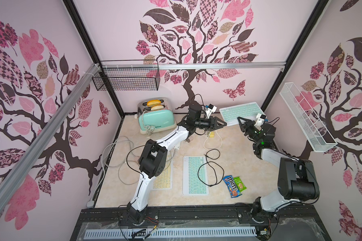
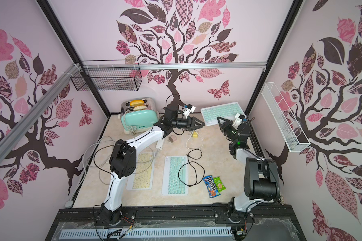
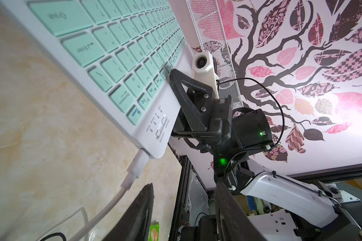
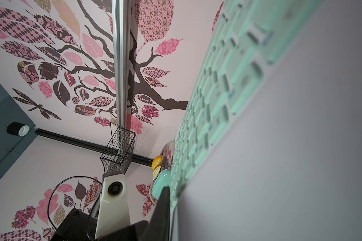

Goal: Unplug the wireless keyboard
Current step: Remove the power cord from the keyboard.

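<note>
The wireless keyboard (image 1: 240, 111) (image 2: 222, 111), white with mint keys, is held up above the back right of the table. A white plug (image 3: 138, 161) sits in its corner port, and its white cable (image 3: 105, 212) (image 1: 213, 143) runs off over the table. My right gripper (image 1: 240, 120) (image 4: 171, 200) is shut on the keyboard's (image 4: 217, 94) edge, with one finger (image 3: 184, 100) lying on its face. The left gripper (image 3: 184, 200) (image 1: 223, 123) stands open just short of the plug, nothing between its fingers.
A mint toaster (image 1: 156, 119) stands at the back. A yellow charger (image 1: 211, 134), a yellow keyboard (image 1: 163, 177), a mint keyboard (image 1: 195, 175) and a looped black cable (image 1: 209, 169) lie mid-table, with snack bags (image 1: 234, 185) to their right. Wire baskets (image 1: 126, 80) (image 1: 305, 116) hang on the walls.
</note>
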`<state>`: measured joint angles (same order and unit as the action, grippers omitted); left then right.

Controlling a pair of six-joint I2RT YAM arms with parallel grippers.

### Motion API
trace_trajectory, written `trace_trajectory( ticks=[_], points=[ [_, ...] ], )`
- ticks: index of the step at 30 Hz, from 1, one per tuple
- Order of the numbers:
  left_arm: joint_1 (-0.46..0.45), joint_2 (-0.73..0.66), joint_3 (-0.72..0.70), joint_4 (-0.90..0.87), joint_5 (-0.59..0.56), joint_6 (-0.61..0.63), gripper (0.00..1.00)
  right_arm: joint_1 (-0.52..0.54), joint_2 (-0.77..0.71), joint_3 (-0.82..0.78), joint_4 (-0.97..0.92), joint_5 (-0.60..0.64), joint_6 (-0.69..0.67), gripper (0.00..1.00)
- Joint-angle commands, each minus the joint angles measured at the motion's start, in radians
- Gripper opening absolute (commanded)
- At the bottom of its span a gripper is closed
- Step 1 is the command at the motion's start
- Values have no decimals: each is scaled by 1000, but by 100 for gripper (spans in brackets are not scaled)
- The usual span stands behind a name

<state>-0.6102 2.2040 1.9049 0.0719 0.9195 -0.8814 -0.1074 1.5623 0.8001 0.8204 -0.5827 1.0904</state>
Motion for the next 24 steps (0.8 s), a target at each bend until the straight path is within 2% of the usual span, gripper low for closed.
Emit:
trace_trajectory(
  ticks=[1,3,5,8,13,16,21,24],
  points=[
    [1,1,-2,-38,-71,2,50,10,-24,41,65,26,3,0],
    [-2,-18,-67,-8,-167,-85,49,15,-25,32,71,50,16,0],
    [-8,-43,-157,116,-222,-218,49,21,-29,21,81,69,22,0],
    [-12,-60,-243,305,-259,-399,48,43,-35,11,95,83,12,0],
    [-22,-70,-284,514,-322,-595,48,84,-30,-4,126,102,0,0],
    [-29,-87,-325,629,-380,-681,47,96,-24,-12,144,116,6,0],
    [-47,-149,-416,659,-491,-727,47,101,-31,-20,136,141,5,0],
    [-59,-177,-465,672,-559,-783,39,102,-47,-31,116,166,4,0]
  ],
)
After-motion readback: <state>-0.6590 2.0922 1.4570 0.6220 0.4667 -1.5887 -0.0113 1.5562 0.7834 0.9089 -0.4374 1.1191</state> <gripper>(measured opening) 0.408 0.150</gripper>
